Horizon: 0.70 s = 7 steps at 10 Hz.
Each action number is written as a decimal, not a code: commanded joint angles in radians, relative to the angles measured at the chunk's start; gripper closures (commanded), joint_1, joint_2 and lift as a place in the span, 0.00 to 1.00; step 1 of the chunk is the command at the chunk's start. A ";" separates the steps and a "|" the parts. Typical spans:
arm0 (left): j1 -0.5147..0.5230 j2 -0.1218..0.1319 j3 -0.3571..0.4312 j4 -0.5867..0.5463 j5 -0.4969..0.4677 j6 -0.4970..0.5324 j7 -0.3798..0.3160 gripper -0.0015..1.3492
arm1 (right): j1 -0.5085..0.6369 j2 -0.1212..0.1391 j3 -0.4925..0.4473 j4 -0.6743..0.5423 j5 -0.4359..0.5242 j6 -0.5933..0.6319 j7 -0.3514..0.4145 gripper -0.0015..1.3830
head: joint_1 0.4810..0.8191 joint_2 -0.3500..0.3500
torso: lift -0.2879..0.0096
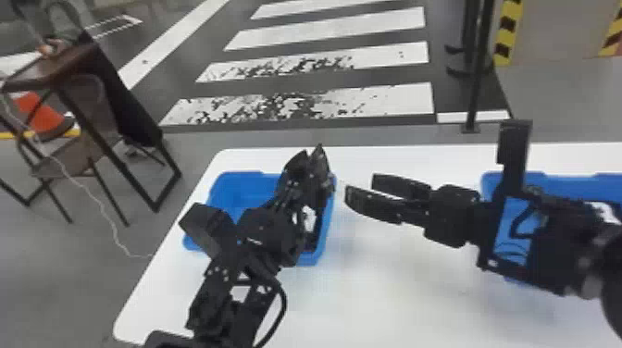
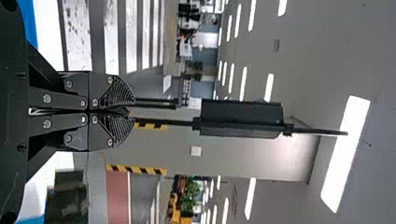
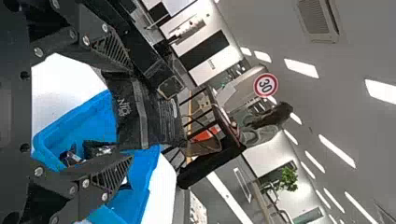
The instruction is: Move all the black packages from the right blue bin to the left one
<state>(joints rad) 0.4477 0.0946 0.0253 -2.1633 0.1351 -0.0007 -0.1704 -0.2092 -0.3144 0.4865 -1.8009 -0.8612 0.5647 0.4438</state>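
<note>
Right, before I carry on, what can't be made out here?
- Contents of the right bin: head view, right arm across it, right edge cutting it off.
- Full contents of the left bin: head view, left arm in front; right wrist view, black package and right fingers in front.
- What supports that package: right wrist view, its outline merges with dark parts around it.

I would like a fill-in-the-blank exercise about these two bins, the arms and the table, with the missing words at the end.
In the head view, the left arm hides part of the ____ bin.
The right gripper is ____, not shut.
The table is ____.
The right bin is coloured ____.

Missing words: left; open; white; blue
</note>
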 commanded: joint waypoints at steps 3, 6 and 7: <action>-0.180 -0.007 0.094 0.309 -0.273 -0.164 0.103 0.91 | 0.064 0.000 -0.092 -0.007 0.002 -0.005 0.009 0.10 | 0.62 1.00 | 0.50; -0.190 -0.018 0.118 0.493 -0.231 -0.341 0.198 0.56 | 0.116 0.001 -0.179 -0.041 0.042 -0.005 0.010 0.10 | 0.61 1.00 | 0.50; -0.170 -0.019 0.102 0.496 -0.135 -0.350 0.198 0.19 | 0.138 0.008 -0.235 -0.066 0.089 0.037 0.009 0.10 | 0.63 1.00 | 0.50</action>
<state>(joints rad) 0.2664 0.0763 0.1364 -1.6761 -0.0607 -0.3380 0.0288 -0.0849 -0.3107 0.2860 -1.8522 -0.7978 0.5759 0.4527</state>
